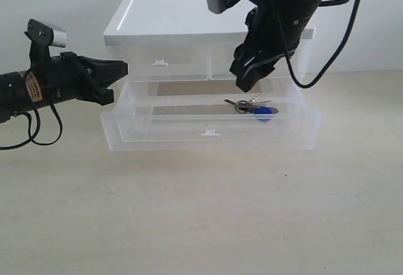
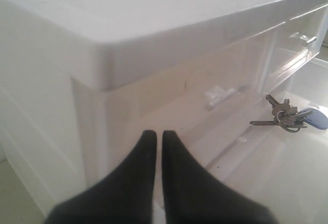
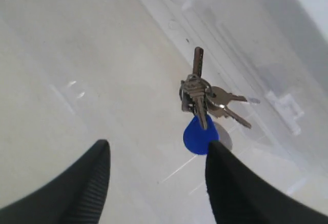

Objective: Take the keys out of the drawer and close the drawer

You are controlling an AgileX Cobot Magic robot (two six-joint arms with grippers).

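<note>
The wide translucent drawer (image 1: 157, 138) is pulled out from the white-topped unit (image 1: 189, 17). The keys (image 1: 252, 106) lie in its right half: silver keys on a ring with a blue fob (image 3: 197, 137). My right gripper (image 1: 249, 81) hangs open just above and behind them, nothing between its fingers; in the right wrist view the right gripper (image 3: 156, 149) has one fingertip (image 3: 218, 155) beside the fob. The keys (image 2: 289, 119) also show in the left wrist view. My left gripper (image 1: 119, 70) is shut and empty at the unit's left corner; the left gripper (image 2: 155, 134) points at that corner.
Two half-width drawers (image 1: 164, 61) sit closed above the open one. The unit stands on a pale wooden table (image 1: 201, 212) against a white wall. A black cable (image 1: 340, 36) loops from the right arm beside the unit.
</note>
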